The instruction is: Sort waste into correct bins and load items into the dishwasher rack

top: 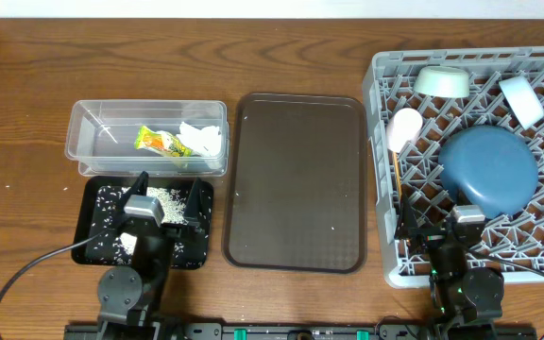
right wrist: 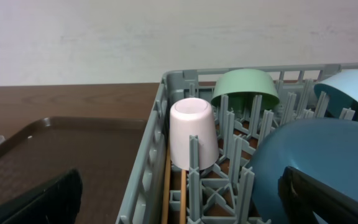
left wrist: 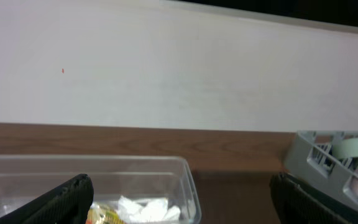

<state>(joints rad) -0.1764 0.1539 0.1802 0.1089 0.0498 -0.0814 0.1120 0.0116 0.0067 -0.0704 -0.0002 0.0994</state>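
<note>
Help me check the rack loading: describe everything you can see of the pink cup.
The pink cup is pale pink, smooth and matte, plastic-looking, with tapered walls. It sits upside down, flat base up, leaning slightly, in the dishwasher rack beside the wall nearest the brown tray. A grey peg crosses its front; the mint-green bowl sits behind it. The chopsticks run along the floor at its foot; contact is unclear.
</note>
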